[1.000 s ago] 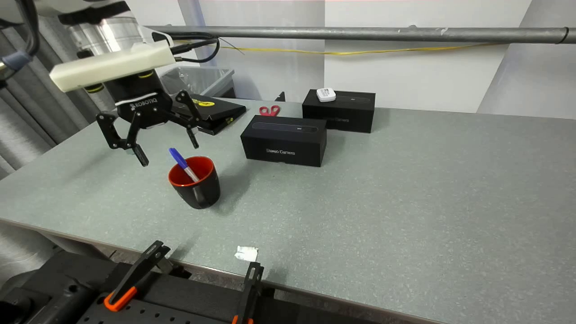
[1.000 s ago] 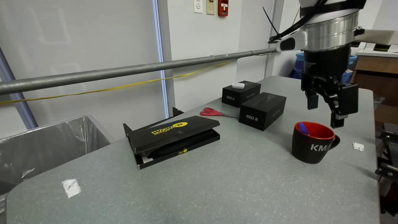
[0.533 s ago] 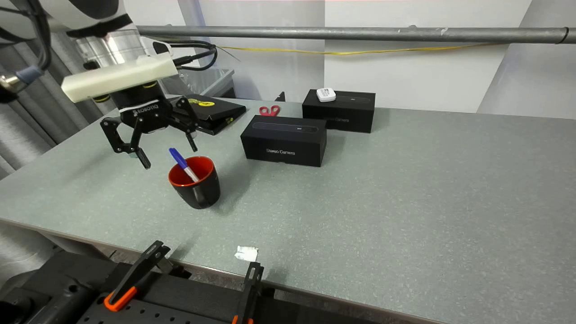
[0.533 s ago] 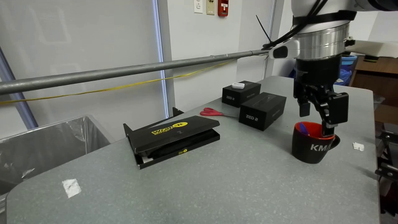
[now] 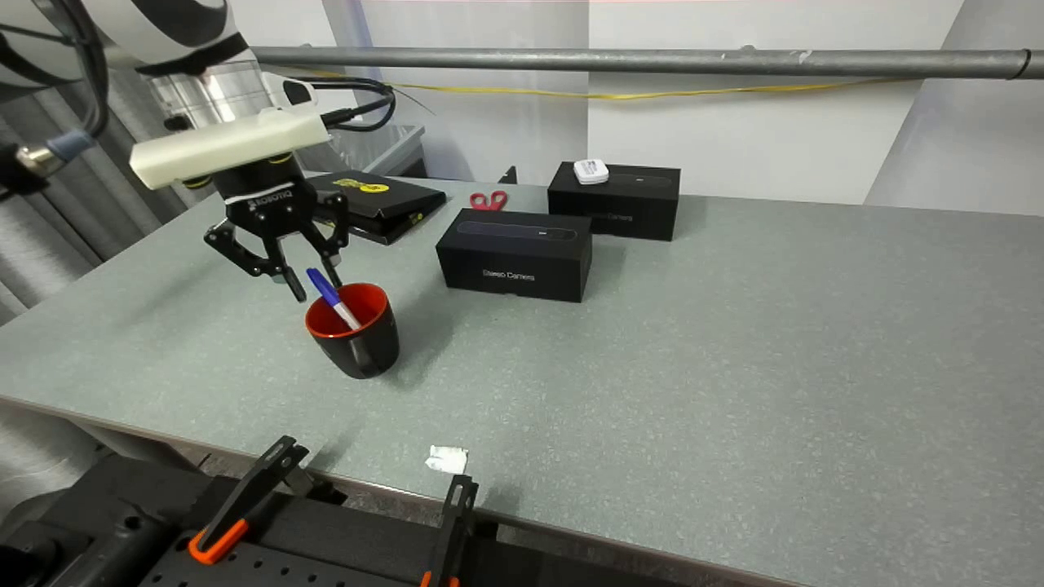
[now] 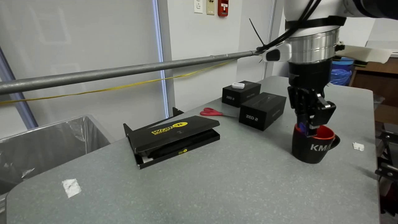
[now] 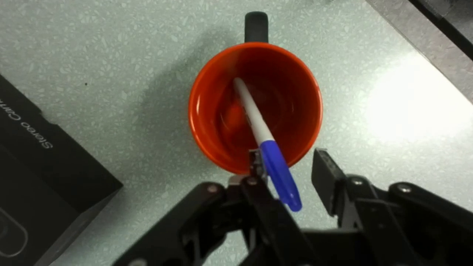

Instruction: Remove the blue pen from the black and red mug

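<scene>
The black and red mug [image 5: 363,352] stands upright on the grey table, its handle [image 7: 256,26] at the top of the wrist view. Leaning inside it is the blue pen [image 7: 278,168], pale barrel down in the mug and blue cap sticking out past the rim. My gripper [image 7: 289,162] is partly open over the mug's edge, with the cap between its fingers. One finger [image 7: 257,162] lies right beside the cap, perhaps touching; the opposite finger [image 7: 325,181] is clearly apart from it. In an exterior view the gripper [image 6: 307,130] hides most of the pen.
Near the mug sits a black camera box [image 5: 514,261], with another black box [image 5: 624,208] behind it carrying a small white case [image 5: 590,171]. Red-handled scissors [image 6: 214,112] and a black flat box [image 6: 175,137] lie toward the wall. A lined bin [image 6: 56,146] stands past the table edge.
My gripper has moved down and across toward the mug, and its fingers have drawn closer together around the pen's cap. Mug and pen stay in place.
</scene>
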Motion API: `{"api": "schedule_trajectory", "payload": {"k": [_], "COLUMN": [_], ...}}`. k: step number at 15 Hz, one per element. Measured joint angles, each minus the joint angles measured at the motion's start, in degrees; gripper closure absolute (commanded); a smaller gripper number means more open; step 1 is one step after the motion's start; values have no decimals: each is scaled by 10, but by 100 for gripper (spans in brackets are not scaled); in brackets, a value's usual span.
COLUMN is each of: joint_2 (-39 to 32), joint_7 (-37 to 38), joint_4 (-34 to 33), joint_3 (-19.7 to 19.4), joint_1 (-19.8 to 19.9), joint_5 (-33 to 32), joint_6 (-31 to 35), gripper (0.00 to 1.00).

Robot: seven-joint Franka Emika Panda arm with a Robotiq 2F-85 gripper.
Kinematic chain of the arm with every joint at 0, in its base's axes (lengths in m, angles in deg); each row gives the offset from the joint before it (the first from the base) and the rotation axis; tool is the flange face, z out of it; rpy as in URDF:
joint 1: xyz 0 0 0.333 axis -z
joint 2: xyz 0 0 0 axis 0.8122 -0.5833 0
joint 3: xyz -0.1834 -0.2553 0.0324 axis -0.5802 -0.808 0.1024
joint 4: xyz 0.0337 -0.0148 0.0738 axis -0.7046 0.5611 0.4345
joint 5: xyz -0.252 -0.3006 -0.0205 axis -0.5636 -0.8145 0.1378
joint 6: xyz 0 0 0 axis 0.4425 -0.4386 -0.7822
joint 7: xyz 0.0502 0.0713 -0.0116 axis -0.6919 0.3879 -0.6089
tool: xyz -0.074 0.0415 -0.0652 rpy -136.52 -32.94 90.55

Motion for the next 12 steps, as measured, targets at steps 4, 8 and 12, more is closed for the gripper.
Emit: {"api": "schedule_trajectory", "payload": {"k": [4, 8, 12], "joint_2": [-2, 4, 76], "joint_7": [0, 0, 7], "joint_4": [-7, -7, 8], "joint_3": [-1, -3, -13], "joint_1": [0, 1, 9], "joint_5": [0, 0, 0], "joint_6": [0, -1, -13], "gripper": [96, 96, 96]}}
